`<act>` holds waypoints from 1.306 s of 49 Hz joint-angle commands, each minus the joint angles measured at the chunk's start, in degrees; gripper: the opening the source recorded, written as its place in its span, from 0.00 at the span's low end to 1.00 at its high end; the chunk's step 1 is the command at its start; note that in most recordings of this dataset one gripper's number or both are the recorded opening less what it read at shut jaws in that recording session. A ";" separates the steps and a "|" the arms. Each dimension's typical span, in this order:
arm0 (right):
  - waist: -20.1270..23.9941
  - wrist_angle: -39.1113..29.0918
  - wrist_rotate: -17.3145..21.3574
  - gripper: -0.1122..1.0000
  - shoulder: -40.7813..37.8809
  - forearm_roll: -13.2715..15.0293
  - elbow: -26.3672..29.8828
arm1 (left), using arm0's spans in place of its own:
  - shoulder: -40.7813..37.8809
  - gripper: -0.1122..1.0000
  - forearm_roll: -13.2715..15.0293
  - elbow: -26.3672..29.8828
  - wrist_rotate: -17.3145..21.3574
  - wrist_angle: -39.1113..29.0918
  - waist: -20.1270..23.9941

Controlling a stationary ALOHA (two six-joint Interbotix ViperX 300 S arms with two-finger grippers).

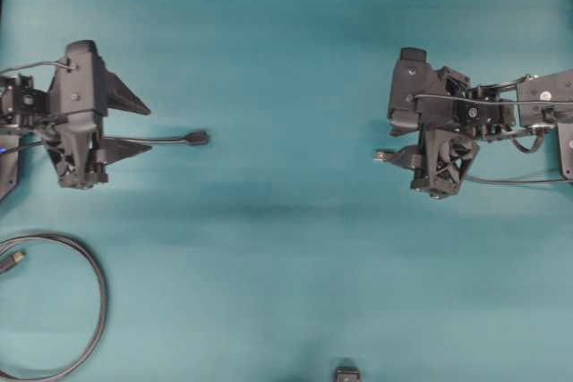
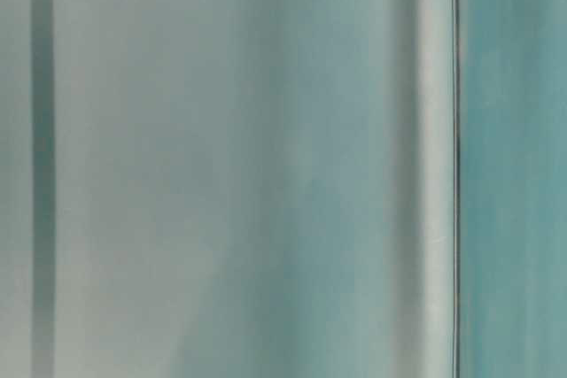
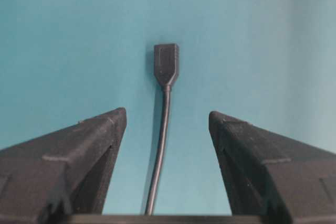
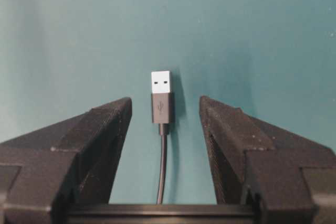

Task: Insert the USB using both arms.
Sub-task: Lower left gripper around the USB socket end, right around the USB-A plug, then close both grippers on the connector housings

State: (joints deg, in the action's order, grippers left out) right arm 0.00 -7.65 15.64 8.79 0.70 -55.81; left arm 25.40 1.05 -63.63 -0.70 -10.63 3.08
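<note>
The USB, a dark plug with a silvery tip on a thin grey cable, lies on the teal table between the fingers of my right gripper. The jaws are open and do not touch it. From overhead the plug points left, just off the right gripper. The cable's all-dark socket end lies ahead of my left gripper, which is open, with the thin cable running untouched between its fingers. From overhead the socket points right, beyond the left gripper. A wide gap of table separates plug and socket.
A thicker dark cable lies coiled in a loop at the front left, with its plug end inside the loop. A small dark object sits at the front edge. The table-level view shows mostly blurred teal surface, with a small dark object at its top edge.
</note>
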 commanded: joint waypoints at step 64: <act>2.55 -7.65 4.39 0.52 -6.68 0.00 4.39 | -12.92 0.81 0.09 7.56 -0.26 0.18 0.00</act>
State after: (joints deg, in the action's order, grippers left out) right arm 2.20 -15.21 19.95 1.58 0.62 -51.77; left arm 12.04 1.05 -57.04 -0.70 -10.63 3.16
